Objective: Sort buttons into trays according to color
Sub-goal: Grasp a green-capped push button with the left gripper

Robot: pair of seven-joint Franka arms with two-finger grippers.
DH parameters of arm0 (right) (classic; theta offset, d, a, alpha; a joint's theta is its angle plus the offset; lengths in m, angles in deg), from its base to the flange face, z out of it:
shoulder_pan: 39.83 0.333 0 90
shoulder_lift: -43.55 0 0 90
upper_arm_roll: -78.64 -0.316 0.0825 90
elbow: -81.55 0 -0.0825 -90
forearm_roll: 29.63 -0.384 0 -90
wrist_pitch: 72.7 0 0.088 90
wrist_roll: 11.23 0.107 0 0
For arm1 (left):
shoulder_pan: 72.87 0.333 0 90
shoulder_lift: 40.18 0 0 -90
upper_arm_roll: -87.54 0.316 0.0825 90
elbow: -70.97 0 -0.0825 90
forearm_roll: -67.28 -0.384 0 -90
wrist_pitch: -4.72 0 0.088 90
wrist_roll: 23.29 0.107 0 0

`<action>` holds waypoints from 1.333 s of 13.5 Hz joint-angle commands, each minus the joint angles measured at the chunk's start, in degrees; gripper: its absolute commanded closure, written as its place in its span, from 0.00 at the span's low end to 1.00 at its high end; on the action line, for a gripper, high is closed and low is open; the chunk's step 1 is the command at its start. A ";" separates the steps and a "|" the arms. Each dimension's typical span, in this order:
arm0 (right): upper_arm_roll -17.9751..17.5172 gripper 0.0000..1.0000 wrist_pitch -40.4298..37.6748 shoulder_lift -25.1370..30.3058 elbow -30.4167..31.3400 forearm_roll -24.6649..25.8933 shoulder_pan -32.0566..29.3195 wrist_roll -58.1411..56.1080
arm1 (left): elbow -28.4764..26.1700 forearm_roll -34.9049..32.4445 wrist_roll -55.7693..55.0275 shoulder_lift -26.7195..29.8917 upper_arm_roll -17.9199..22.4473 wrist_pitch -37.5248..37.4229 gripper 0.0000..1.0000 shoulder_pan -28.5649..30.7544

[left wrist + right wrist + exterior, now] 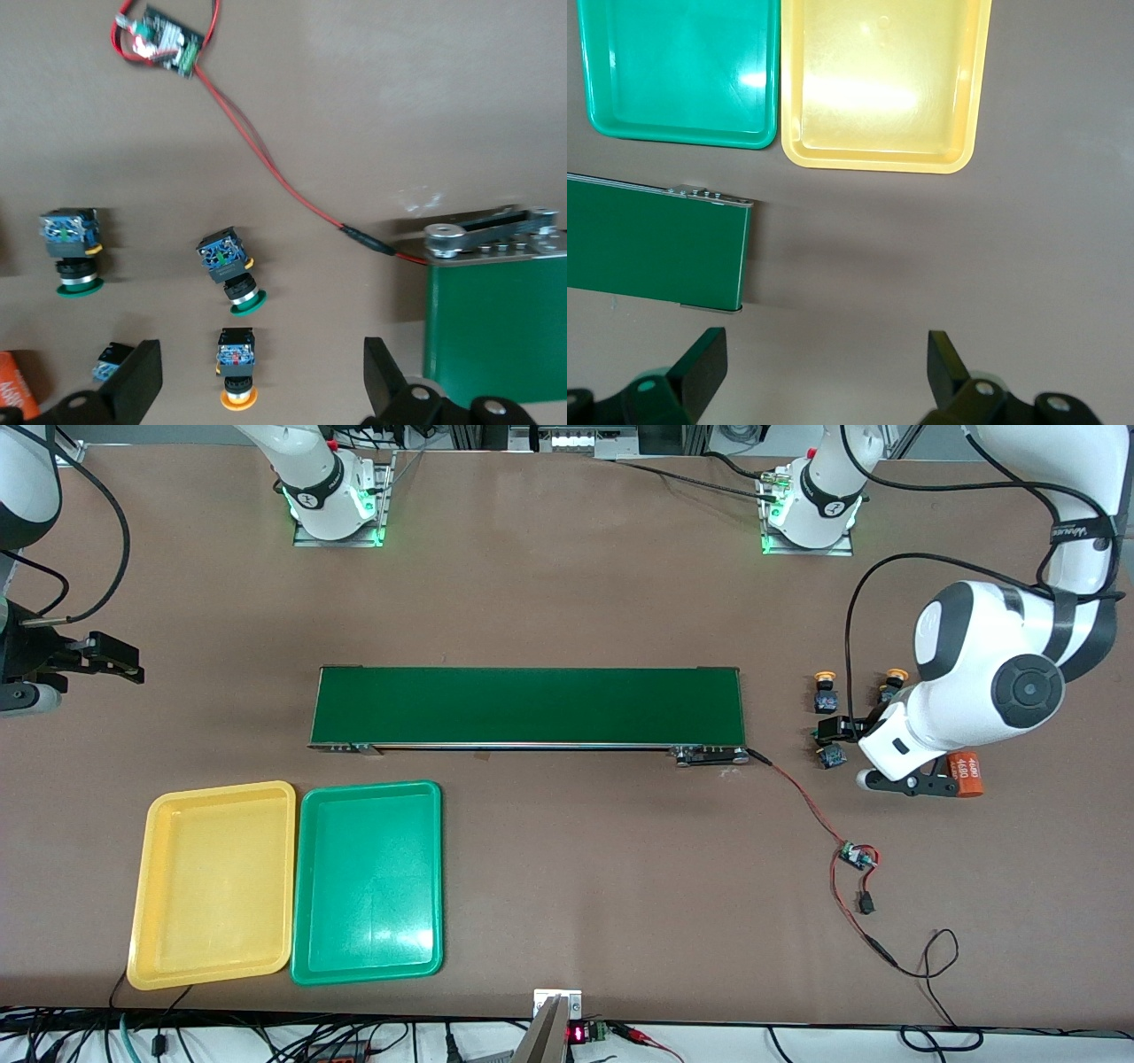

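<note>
A: Where are the left jaws, and how do they stand?

B: They are spread wide and hold nothing. They hang over the buttons at the left arm's end of the table [567, 584].

A: What lies under them?

B: One yellow-capped button [237, 370] lies on its side under the gap between the jaws. Another button [107, 363] is half hidden by one finger [135, 382], and its cap colour cannot be told. Two green-capped buttons [230, 274] [74, 255] lie on their sides a little way out from the jaws. An orange cylinder [967, 773] lies just beside the jaws.

A: And the right jaws?

B: They are also spread wide and hold nothing. The right arm waits, its jaws over bare table at the right arm's end.

A: Where are the trays?

B: The yellow tray [213, 886] and the green tray [368, 886] lie side by side, touching or nearly so. They are well apart from the left jaws and much closer to the right jaws, the yellow one closest. No button is in either.

A: Anything between?

B: A belt [527, 704] lies between the two pairs of jaws, one end near the buttons.
</note>
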 commanded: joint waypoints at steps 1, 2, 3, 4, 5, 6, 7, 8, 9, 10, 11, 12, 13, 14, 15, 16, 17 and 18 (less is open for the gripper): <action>-0.24 0.00 0.11 -0.22 -0.72 0.64 -0.43 -0.72 | -7.02 0.14 -2.75 0.29 -0.28 6.92 0.00 2.65; -0.24 0.00 0.03 -0.22 -0.72 0.55 -0.43 -0.72 | -8.43 0.23 -4.42 -0.95 -0.28 8.94 0.00 2.66; -0.24 0.00 0.03 -0.22 -0.72 0.46 -0.35 -0.72 | -8.70 0.23 -6.96 -2.53 -0.28 9.48 0.00 2.75; -0.24 0.00 0.03 -0.22 -0.72 0.37 -0.43 -0.72 | -8.70 0.14 -9.51 -4.02 -0.28 9.58 0.00 2.75; -0.24 0.00 0.03 -0.31 -0.72 0.37 -0.43 -0.72 | -8.44 -0.12 -11.19 -5.25 -0.28 9.67 0.00 2.75; -0.24 0.00 0.03 -0.22 -0.63 0.29 -0.43 -0.72 | -8.27 -0.30 -12.60 -6.05 -0.28 10.10 0.00 2.75; -0.24 0.00 0.03 -0.31 -0.63 0.20 -0.43 -0.63 | -8.26 -0.39 -13.31 -6.58 -0.28 11.58 0.00 2.75; -0.24 0.00 0.11 -0.40 -0.63 0.20 -0.43 -0.63 | -8.26 -0.39 -13.31 -7.98 -0.28 12.90 0.00 2.75; -0.24 0.00 0.12 -0.92 -0.63 0.72 -0.35 -0.63 | -8.26 -0.39 -13.31 -9.03 -0.28 14.48 0.00 2.75; -0.24 0.00 -0.23 -1.88 -0.63 0.72 -0.26 -0.72 | -8.09 -0.48 -13.40 -10.09 -0.28 15.37 0.00 2.75; -0.24 0.00 -0.15 -1.98 -0.46 0.81 -0.17 -0.72 | -7.91 -0.48 -13.31 -10.80 -0.28 15.64 0.00 2.84; -0.24 0.00 -0.41 -2.24 -0.37 0.81 -0.26 -0.80 | -7.91 -0.39 -13.40 -11.24 -0.28 16.34 0.00 2.84; -0.24 0.00 -0.41 -3.29 -0.28 0.81 -0.26 -0.81 | -7.91 -0.48 -13.40 -11.68 -0.28 16.95 0.00 2.84; -0.24 0.00 -0.93 -4.69 -0.37 0.81 -0.26 -0.81 | -7.91 -0.48 -13.40 -12.12 -0.19 17.13 0.00 2.93; -0.24 0.00 -2.68 -4.70 -0.02 0.73 -0.34 -0.46 | -7.91 -0.48 -13.31 -12.38 -0.19 17.14 0.03 3.01; -0.24 0.00 -3.65 -4.70 0.33 0.20 -0.34 -0.19 | -7.91 -0.74 -13.31 -12.38 -0.19 17.14 0.14 3.10; -0.24 0.00 -3.49 -4.27 1.99 0.02 -0.34 -0.10 | -7.91 -0.74 -13.23 -12.30 -0.19 17.14 0.40 3.10; -0.24 0.00 -2.88 -2.87 4.09 -0.24 -0.34 0.33 | -7.91 -0.74 -13.31 -12.21 -0.19 17.14 0.56 3.10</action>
